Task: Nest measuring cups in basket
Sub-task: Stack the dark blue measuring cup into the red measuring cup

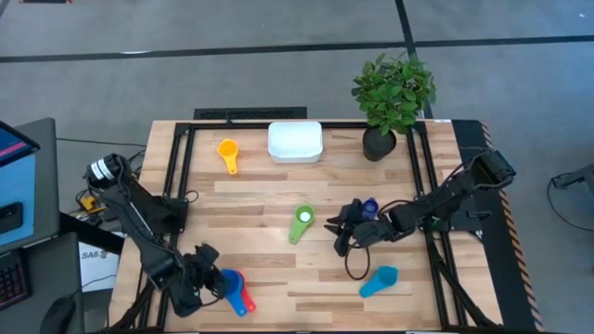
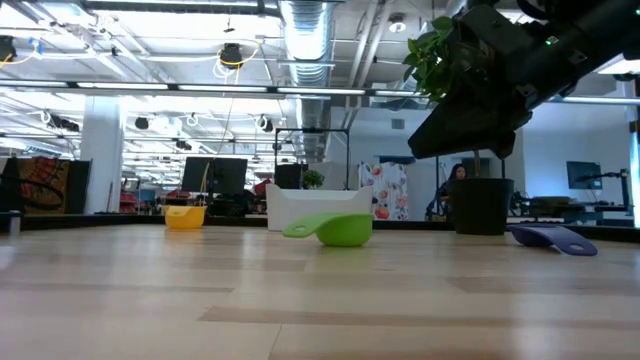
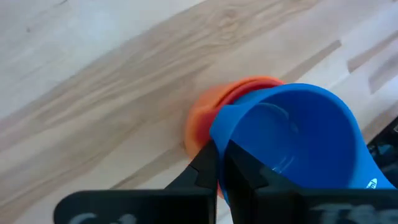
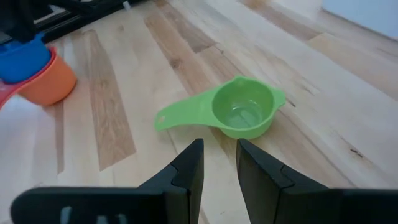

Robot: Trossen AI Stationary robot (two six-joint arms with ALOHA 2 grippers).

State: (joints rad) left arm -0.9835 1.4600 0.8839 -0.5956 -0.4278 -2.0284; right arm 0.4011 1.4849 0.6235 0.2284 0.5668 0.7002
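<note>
Overhead, we see the green cup point(image 1: 302, 223) mid-table, handle slanting toward the near left; the right gripper point(image 1: 342, 225) hovers beside it. Our left wrist view shows the left gripper point(image 3: 219, 163) pinching the blue cup point(image 3: 292, 140). Right wrist view: fingers point(image 4: 189, 167) parted, empty.
</note>
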